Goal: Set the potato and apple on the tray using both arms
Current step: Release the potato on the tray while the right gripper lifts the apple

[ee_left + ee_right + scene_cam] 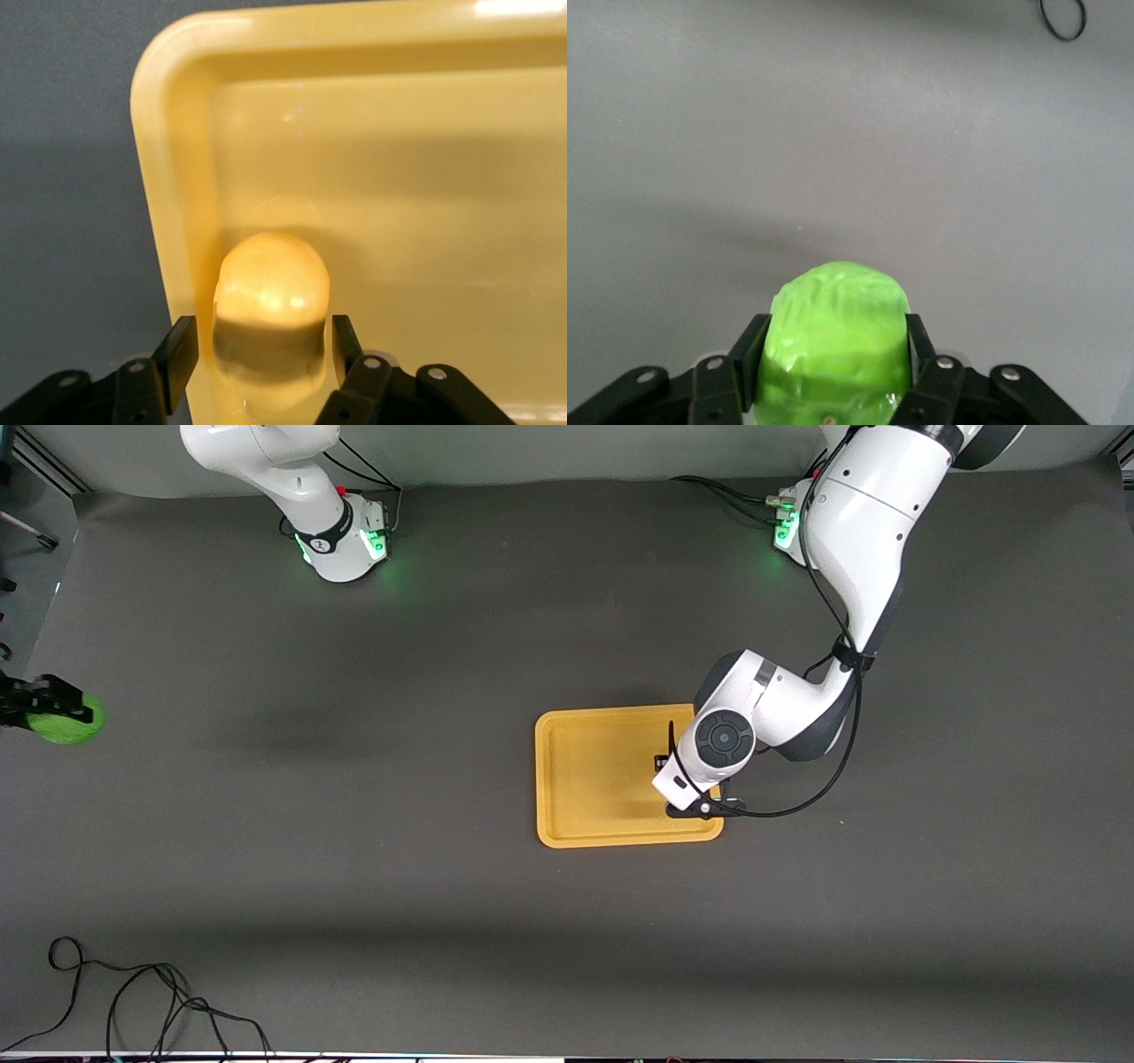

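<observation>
The yellow-orange tray (594, 779) lies mid-table. The left arm's wrist (725, 738) hangs over the tray's end toward the left arm and hides its gripper in the front view. In the left wrist view the left gripper (263, 350) is open, with the yellow-orange potato (270, 283) resting on the tray floor (425, 177) close to the rim, between the fingers with small gaps. The right gripper (833, 345) is shut on the bright green apple (837, 310), high over the bare table at the right arm's end (71, 722).
A dark grey mat (354, 824) covers the table. Black cable loops (133, 1001) lie at the table edge nearest the front camera, toward the right arm's end. One loop shows in the right wrist view (1061, 19). Both green-lit bases (350, 545) stand along the table's robot edge.
</observation>
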`<state>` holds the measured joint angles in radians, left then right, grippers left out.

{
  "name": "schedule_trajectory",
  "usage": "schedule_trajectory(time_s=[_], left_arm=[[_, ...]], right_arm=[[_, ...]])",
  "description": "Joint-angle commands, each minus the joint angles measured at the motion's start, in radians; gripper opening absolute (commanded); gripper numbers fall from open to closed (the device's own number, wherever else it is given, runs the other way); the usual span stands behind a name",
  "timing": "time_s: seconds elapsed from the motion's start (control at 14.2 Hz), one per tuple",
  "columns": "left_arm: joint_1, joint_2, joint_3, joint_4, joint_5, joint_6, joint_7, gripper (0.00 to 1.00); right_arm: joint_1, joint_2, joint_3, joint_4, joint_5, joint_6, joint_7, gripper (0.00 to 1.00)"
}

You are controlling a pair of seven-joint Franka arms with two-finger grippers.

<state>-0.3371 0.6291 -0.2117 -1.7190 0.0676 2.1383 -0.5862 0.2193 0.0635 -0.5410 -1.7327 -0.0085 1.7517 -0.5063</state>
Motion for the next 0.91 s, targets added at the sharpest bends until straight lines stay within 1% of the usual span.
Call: schedule_trajectory(time_s=[0.0, 0.14, 0.28, 0.35, 0.49, 0.56, 0.7, 0.84], left_arm=[[-0.007, 0.0, 0.011, 0.013, 0.017, 0.0, -0.018, 0.7], [0.004, -0.032, 0.014, 0.025, 0.017, -0.02, -0.008, 0.81], [0.047, -0.095, 0.014, 0.03, 0.018, -0.035, 0.008, 0.97], [0.09, -0.129, 0.012, 0.035, 0.02, -0.055, 0.05, 0.99], [0.147, -0.201, 0.014, 0.044, 0.021, -0.128, 0.115, 1.0], [0.186, -0.239, 0.014, 0.044, 0.023, -0.155, 0.15, 1.0], [0.252, -0.32, 0.014, 0.038, 0.024, -0.216, 0.26, 1.0], [0.296, -0.414, 0.014, 0.006, 0.034, -0.288, 0.354, 1.0]], right_arm=[[0.021, 0.032, -0.004, 0.053, 0.01, -0.024, 0.02, 0.22], [0.058, 0.065, -0.004, 0.094, 0.019, -0.024, 0.026, 0.22], [0.097, 0.103, -0.004, 0.139, 0.021, -0.026, 0.09, 0.22], [0.129, 0.111, -0.002, 0.146, 0.021, -0.026, 0.119, 0.22], [0.199, 0.125, 0.0, 0.176, 0.024, -0.026, 0.211, 0.22], [0.233, 0.143, 0.001, 0.198, 0.042, -0.026, 0.26, 0.22], [0.303, 0.194, 0.001, 0.261, 0.115, -0.027, 0.362, 0.22], [0.388, 0.234, 0.001, 0.297, 0.137, -0.026, 0.483, 0.22]])
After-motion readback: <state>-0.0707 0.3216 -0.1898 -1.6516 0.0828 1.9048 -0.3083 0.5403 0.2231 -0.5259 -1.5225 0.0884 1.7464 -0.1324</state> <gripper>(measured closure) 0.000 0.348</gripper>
